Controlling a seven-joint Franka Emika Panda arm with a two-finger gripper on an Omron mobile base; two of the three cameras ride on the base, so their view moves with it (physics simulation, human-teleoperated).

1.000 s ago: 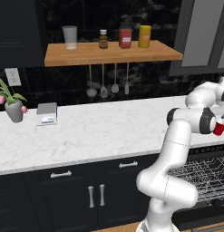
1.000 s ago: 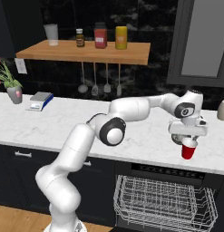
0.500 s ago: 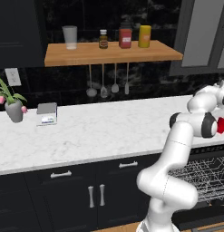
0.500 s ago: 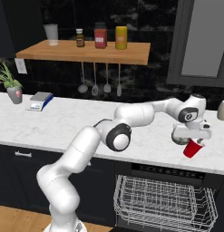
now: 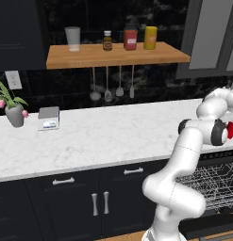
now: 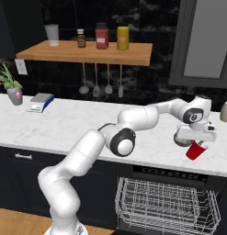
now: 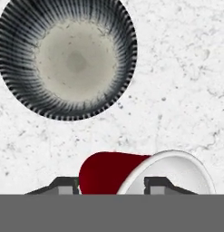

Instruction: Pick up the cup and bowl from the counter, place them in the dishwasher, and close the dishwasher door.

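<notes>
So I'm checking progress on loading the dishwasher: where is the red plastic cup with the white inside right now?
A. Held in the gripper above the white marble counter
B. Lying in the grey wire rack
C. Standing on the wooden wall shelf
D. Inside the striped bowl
A: the red plastic cup hangs tilted in the gripper over the white marble counter, clear of the striped bowl.

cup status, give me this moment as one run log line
gripper: shut on cup, tilted, held above counter | bowl: on counter, untouched | dishwasher: open, rack empty
</notes>
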